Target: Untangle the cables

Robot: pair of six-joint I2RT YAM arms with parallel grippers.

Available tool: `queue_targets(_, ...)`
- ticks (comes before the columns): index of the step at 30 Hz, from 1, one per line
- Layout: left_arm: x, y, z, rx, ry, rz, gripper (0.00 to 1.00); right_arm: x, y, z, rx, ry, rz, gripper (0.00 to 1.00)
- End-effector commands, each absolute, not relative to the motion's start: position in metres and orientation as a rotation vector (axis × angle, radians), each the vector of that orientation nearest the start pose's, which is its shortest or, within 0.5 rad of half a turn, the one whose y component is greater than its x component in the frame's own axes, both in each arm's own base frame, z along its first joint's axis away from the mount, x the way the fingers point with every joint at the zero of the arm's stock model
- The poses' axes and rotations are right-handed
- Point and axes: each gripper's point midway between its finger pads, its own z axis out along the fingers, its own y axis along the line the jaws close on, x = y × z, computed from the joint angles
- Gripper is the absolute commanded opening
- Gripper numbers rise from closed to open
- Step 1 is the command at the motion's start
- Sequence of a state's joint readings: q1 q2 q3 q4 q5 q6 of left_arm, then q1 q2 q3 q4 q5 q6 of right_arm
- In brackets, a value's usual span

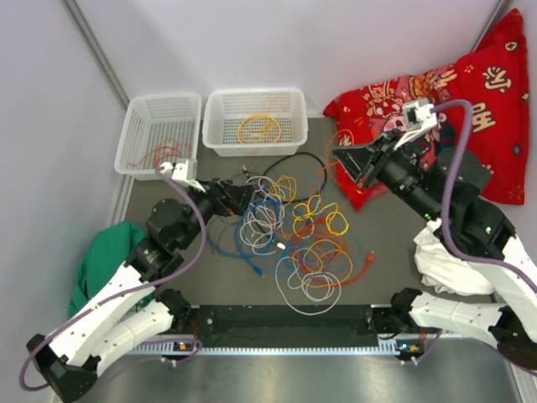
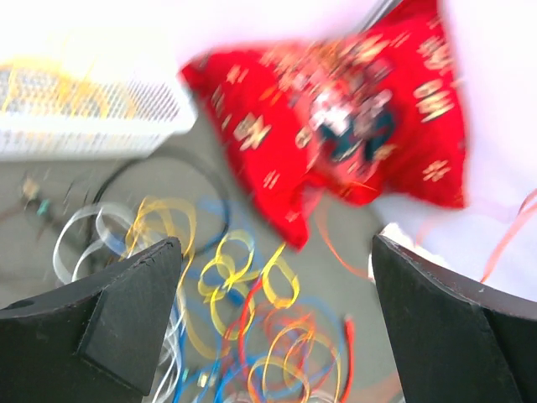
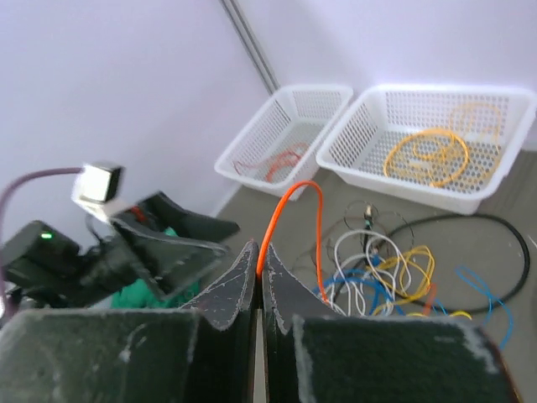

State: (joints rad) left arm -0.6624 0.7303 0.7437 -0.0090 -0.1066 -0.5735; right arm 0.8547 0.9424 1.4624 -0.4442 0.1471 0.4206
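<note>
The right gripper (image 3: 258, 259) is clenched on an orange cable (image 3: 289, 197). In the right wrist view the strand leaves the closed fingertips at centre frame, climbs toward the upper middle, arches over and drops into the tangle right of centre. From above, that gripper (image 1: 344, 158) sits at the upper right of the cables (image 1: 294, 239), which lie heaped in the middle of the frame. The held strand therefore runs down and to the left from the fingertips into the pile (this line is what the next move hangs on). My reading is that a pull along that axis, away toward the upper right and the red cushion (image 1: 470, 92), would draw the orange one out. A pull across it would likely drag neighbouring yellow and white loops along. How far its other end is threaded through the heap I cannot tell.

The left gripper (image 1: 239, 197) is released, its fingers (image 2: 126, 319) spread wide and holding nothing. It hangs at the left edge of the pile, well above the blue and white loops. It is the arm nearer the body of the heap, well placed, I judge, to pin the loops while the right draws away
</note>
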Motion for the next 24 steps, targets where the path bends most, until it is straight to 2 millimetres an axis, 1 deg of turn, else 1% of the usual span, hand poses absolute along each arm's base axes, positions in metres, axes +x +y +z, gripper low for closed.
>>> queue_targets(1,0.230,-0.201,0.380,0.084,1.271,-0.999,0.99,0.210,0.234,0.439,-0.254,1.709,0.865,0.00)
queue_targets(2,0.225,-0.199,0.398,0.092,1.180,-1.022,0.99,0.210,0.235,0.440,-0.249,1.710,0.869,0.00)
queue_targets(3,0.226,-0.201,0.401,0.100,1.156,-1.025,0.99,0.211,0.236,0.439,-0.244,1.718,0.874,0.00)
queue_targets(4,0.217,-0.211,0.407,0.173,1.132,-1.065,0.99,0.212,0.238,0.438,-0.243,1.727,0.873,0.00)
queue_targets(5,0.213,-0.217,0.414,0.212,1.106,-1.089,0.99,0.213,0.239,0.438,-0.244,1.727,0.874,0.00)
queue_targets(6,0.214,-0.226,0.412,0.251,1.110,-1.109,0.99,0.213,0.241,0.437,-0.248,1.733,0.876,0.00)
queue_targets(7,0.204,-0.236,0.415,0.323,1.086,-1.159,0.99,0.215,0.243,0.436,-0.250,1.746,0.874,0.00)
queue_targets(9,0.201,-0.243,0.422,0.345,1.024,-1.202,0.99,0.214,0.246,0.435,-0.249,1.752,0.887,0.00)
queue_targets(11,0.199,-0.247,0.423,0.368,0.997,-1.226,0.99,0.215,0.251,0.434,-0.253,1.758,0.899,0.00)
queue_targets(12,0.202,-0.252,0.421,0.380,0.998,-1.228,0.99,0.214,0.253,0.434,-0.259,1.762,0.910,0.00)
queue_targets(13,0.202,-0.254,0.424,0.391,0.988,-1.228,0.99,0.214,0.254,0.435,-0.259,1.762,0.914,0.00)
queue_targets(14,0.200,-0.259,0.423,0.419,0.986,-1.242,0.99,0.214,0.256,0.434,-0.263,1.770,0.917,0.00)
queue_targets(15,0.204,-0.265,0.419,0.431,0.993,-1.250,0.99,0.213,0.258,0.434,-0.270,1.772,0.929,0.00)
queue_targets(16,0.201,-0.266,0.426,0.439,0.963,-1.263,0.99,0.212,0.259,0.434,-0.274,1.773,0.937,0.00)
queue_targets(17,0.199,-0.271,0.426,0.455,0.957,-1.277,0.99,0.211,0.260,0.435,-0.275,1.774,0.943,0.00)
queue_targets(18,0.202,-0.278,0.420,0.479,0.971,-1.288,0.99,0.210,0.262,0.435,-0.285,1.775,0.955,0.00)
queue_targets(19,0.200,-0.282,0.424,0.494,0.952,-1.296,0.99,0.209,0.263,0.435,-0.288,1.776,0.961,0.00)
queue_targets(20,0.198,-0.286,0.424,0.507,0.949,-1.308,0.99,0.208,0.264,0.437,-0.292,1.774,0.971,0.00)
queue_targets(22,0.196,-0.297,0.422,0.535,0.943,-1.331,0.99,0.206,0.266,0.437,-0.302,1.777,0.983,0.00)
queue_targets(23,0.199,-0.304,0.416,0.542,0.960,-1.339,0.99,0.205,0.267,0.438,-0.308,1.777,0.988,0.00)
queue_targets(24,0.197,-0.307,0.417,0.556,0.952,-1.343,0.99,0.204,0.267,0.437,-0.313,1.782,0.988,0.00)
